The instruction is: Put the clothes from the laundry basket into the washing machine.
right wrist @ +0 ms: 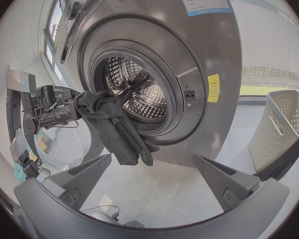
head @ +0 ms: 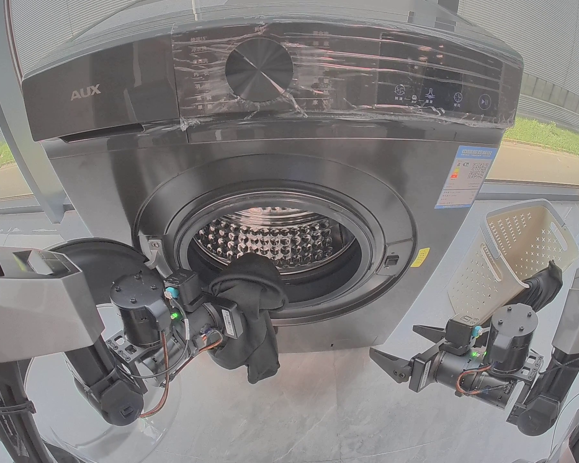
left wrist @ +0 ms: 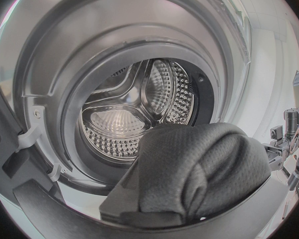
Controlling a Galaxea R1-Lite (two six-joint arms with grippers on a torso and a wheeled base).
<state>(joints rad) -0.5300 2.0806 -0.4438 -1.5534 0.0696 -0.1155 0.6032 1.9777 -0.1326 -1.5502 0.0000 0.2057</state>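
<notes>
Right, left gripper [head: 241,316] w/ black garment [head: 256,335] at washer port rim [head: 367,252].

You have a dark grey front-loading washing machine [head: 270,155] ahead, its round door [head: 90,258] swung open to its left and the studded steel drum [head: 270,236] showing. A black garment [head: 254,316], bunched in the left claw [head: 238,313], sits at the lower left rim of the machine's opening, partly over the lip, its loose end hanging down the machine's front. Right of the machine, the cream perforated laundry basket [head: 514,252] stands tilted on the floor, a dark garment [head: 547,287] spilling from it.
</notes>
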